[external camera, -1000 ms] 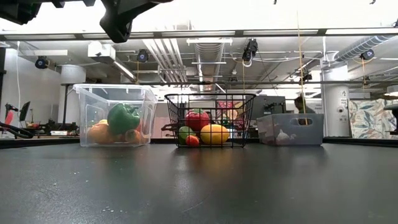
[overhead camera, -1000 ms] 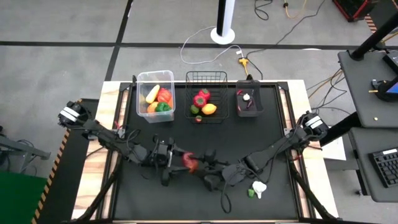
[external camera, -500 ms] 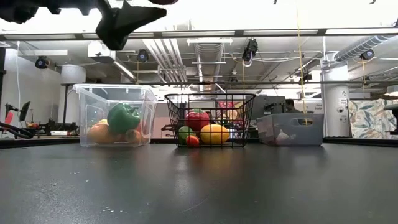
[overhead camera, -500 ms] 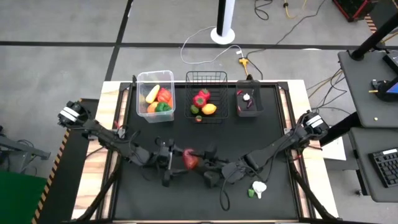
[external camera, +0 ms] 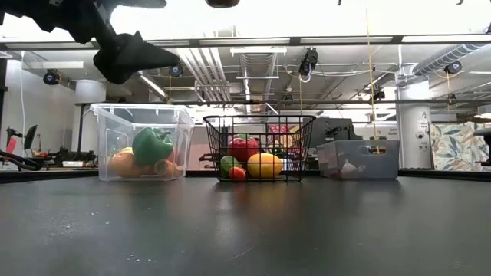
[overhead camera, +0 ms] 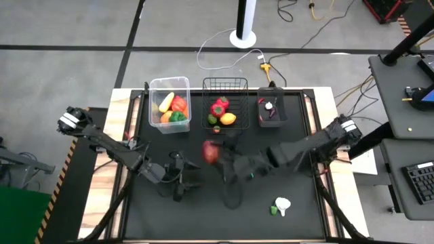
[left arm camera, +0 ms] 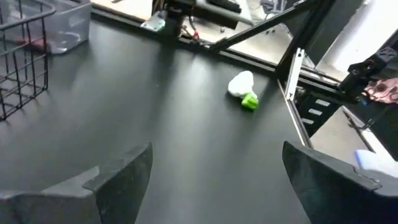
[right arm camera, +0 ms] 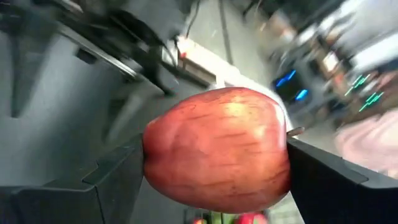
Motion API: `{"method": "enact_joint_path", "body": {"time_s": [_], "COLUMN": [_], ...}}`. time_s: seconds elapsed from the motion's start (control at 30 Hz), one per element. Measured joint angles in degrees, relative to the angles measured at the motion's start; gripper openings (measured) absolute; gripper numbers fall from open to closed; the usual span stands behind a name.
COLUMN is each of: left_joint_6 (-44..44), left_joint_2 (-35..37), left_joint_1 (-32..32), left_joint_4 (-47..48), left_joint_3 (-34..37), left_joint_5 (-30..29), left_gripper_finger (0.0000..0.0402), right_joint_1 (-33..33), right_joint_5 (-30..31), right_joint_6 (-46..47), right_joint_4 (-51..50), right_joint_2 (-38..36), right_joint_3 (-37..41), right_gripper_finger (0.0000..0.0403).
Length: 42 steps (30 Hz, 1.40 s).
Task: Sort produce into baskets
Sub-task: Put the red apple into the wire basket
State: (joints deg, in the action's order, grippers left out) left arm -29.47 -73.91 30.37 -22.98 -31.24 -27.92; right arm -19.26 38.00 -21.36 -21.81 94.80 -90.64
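Left arm reaches in over the black desk (overhead camera: pixel 169 217) from the left edge; left hand (overhead camera: pixel 192 177) sits near the desk's middle, fingers spread wide, nothing between them. Just right of it and a little toward the baskets, the right hand (overhead camera: pixel 215 153) holds a red apple (overhead camera: pixel 211 152) clamped between its two fingers, raised above the desk in front of the wire basket; right wrist view shows the apple (right arm camera: pixel 217 149) filling the gap between the fingers. Back row, left to right: clear tub (overhead camera: pixel 169 104) with yellow, red, orange and green produce; black wire-mesh basket (overhead camera: pixel 225 105) with red, yellow and green pieces; small dark bin (overhead camera: pixel 272 112) with a white piece and something red. One white-and-green vegetable (overhead camera: pixel 280 205) lies alone near the front right of the desk.
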Motion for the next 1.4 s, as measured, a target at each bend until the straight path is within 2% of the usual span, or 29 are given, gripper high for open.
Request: {"method": "enact_joint_path", "body": {"time_s": [0.23, 0.47, 0.63, 0.9, 1.03, 1.4], "left_joint_6": [-1.42, -1.60, -1.57, -1.57, -1.57, -1.57], "left_joint_2": [-0.30, -0.30, -0.33, -0.33, -0.35, -0.35], "left_joint_1": [0.00, -0.02, -0.04, -0.04, -0.11, -0.09], "left_joint_4": [2.17, 3.01, 3.03, 3.36, 3.38, 3.32], "left_joint_3": [0.00, 0.00, 0.00, 0.00, 0.00, 0.00], "left_joint_5": [-0.07, -0.14, -0.16, -1.35, -1.58, -1.58], "left_gripper_finger": [0.0334, 0.0333, 0.0333, 0.0333, 0.0333, 0.0333], "right_joint_1": [12.48, 25.81, 31.89, 36.58, 36.95, 37.80], "right_joint_5": [-13.58, -24.73, -28.69, -33.77, -33.77, -33.96], "right_joint_6": [10.29, 15.31, 14.82, 16.33, 16.41, 14.34], "right_joint_4": [-18.90, -28.63, -32.93, -39.33, -43.38, -42.79], "right_joint_2": [0.04, 0.13, 0.72, 2.84, 4.86, 9.11], "right_joint_3": [-8.74, -10.22, -10.22, -10.25, -10.22, -10.22], "right_gripper_finger": [0.0327, 0.0327, 0.0327, 0.0327, 0.0327, 0.0327]}}
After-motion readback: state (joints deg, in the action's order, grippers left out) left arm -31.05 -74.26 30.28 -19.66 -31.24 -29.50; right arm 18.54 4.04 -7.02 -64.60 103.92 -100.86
